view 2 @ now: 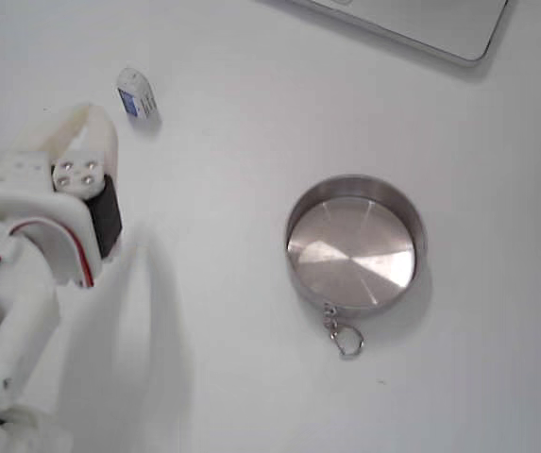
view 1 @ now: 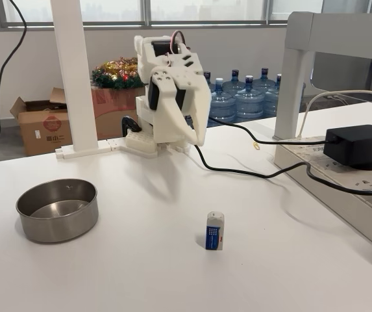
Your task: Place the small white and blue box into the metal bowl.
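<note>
Small white and blue box point(view 1: 215, 231) is standing upright on the white worktop point(view 1: 140, 260), well apart from the metal bowl point(view 1: 57, 209), which is sitting empty toward the left in a fixed view. White arm is folding over its base at the back, pincer point(view 1: 195, 133) pointing down, holding nothing; it's pressed together. Black power adapter point(view 1: 359, 146) is sitting at right.

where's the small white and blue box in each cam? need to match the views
A fixed view: the box stands on the table, lower centre-right, well right of the metal bowl.
A fixed view: the box is upper left, beyond the gripper.
Shared landmark: the metal bowl, empty in both.
</note>
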### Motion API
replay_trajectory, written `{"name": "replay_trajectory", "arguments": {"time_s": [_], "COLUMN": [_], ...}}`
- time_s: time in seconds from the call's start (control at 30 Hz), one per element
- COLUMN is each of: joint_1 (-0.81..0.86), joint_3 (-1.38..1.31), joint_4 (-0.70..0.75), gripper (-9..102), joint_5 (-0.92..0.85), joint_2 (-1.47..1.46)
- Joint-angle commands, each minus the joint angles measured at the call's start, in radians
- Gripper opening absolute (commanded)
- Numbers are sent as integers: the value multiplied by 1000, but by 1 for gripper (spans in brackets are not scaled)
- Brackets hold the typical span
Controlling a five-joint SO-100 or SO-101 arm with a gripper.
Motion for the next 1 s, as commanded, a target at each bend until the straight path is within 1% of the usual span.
{"name": "replay_trajectory", "arguments": {"time_s": [0.0,0.2,0.33,0.63,0.87,0.9,0.97], "joint_1": [3,26,29,31,18,18,18], "joint_3": [43,32,31,20,-92,-100,-110], "joint_4": [-285,-649,-816,-1040,-1144,-1161,-1175], "gripper": [-4,-4,-4,-4,-4,-3,3], "joint_5": [6,6,-5,-6,6,6,6], "joint_2": [-253,-563,-716,-957,-1180,-1189,-1204]}}
